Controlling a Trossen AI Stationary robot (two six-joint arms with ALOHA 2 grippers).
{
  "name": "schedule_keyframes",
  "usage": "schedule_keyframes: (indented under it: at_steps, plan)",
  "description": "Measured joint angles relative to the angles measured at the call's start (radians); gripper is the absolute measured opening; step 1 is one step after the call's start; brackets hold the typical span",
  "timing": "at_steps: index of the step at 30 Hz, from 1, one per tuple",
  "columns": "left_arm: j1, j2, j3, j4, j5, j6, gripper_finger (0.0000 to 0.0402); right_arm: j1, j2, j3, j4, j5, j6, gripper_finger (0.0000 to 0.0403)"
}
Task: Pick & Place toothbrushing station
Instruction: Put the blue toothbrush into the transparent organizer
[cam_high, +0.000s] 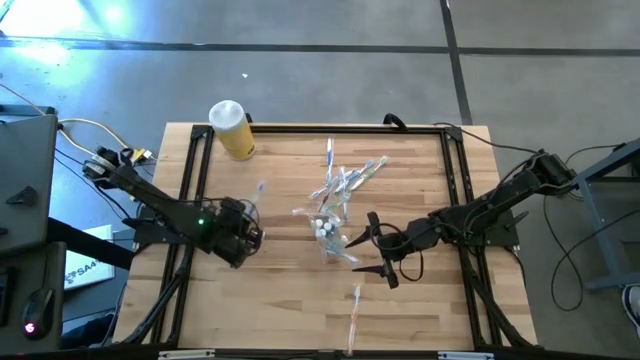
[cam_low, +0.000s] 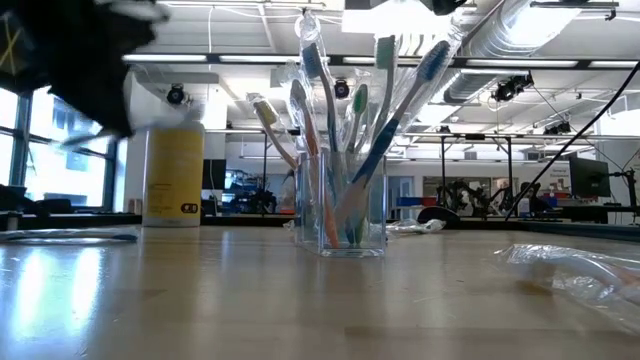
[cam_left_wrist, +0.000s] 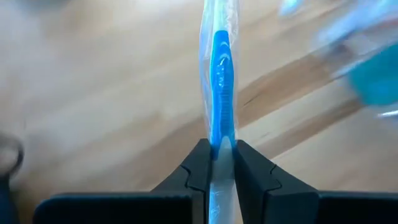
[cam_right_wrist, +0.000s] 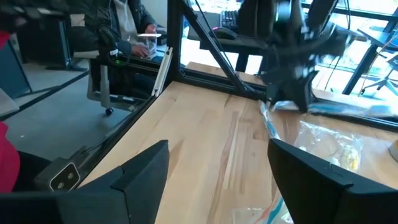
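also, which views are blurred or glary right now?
Low view: dark left arm smeared, ceiling lights glare behind the clear plastic cup. Left wrist view: table soft, blue toothbrush sharp in the jaws. Right wrist view: far arm blurred.

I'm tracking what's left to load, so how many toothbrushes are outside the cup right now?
2. A blue toothbrush is clamped in the left end effector. A wrapped toothbrush lies on the table, low in the high view. Others may be hidden near the cup.

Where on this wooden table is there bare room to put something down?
Free: the wood between the yellow bottle and the left gripper, and the right far corner. Crowded: mid-table around the clear plastic cup of toothbrushes, beside the right gripper.
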Motion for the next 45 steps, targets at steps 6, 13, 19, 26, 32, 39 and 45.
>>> schedule_keyframes:
  at_steps: [6, 13, 19, 26, 32, 39, 45]
  plan:
    - [-0.059, 0.008, 0.229, 0.009, -0.189, 0.288, 0.0036, 0.0, 0.0, 0.0, 0.037, 0.0, -0.004, 0.0265]
    - [-0.173, 0.071, 0.388, 0.139, -0.329, 0.661, 0.0036, 0.0, 0.0, 0.0, 0.1, 0.0, -0.062, 0.0265]
    - [-0.182, 0.168, 0.38, 0.584, -0.315, 1.153, 0.0036, 0.0, 0.0, 0.0, 0.226, 0.0, -0.14, 0.0265]
    - [-0.13, 0.295, 0.379, 0.911, -0.23, 1.459, 0.0036, 0.0, 0.0, 0.001, 0.337, 0.0, -0.181, 0.0265]
    - [-0.032, 0.349, 0.378, 1.018, -0.078, 1.518, 0.0036, 0.0, 0.021, 0.001, 0.358, 0.0, -0.188, 0.0265]
    - [0.041, 0.36, 0.378, 1.056, 0.043, 1.522, 0.0036, 0.0, 0.034, 0.001, 0.361, 0.0, -0.187, 0.0264]
    - [0.035, 0.36, 0.378, 1.078, 0.038, 1.548, 0.0036, 0.0, 0.034, 0.001, 0.355, 0.0, -0.188, 0.0236]
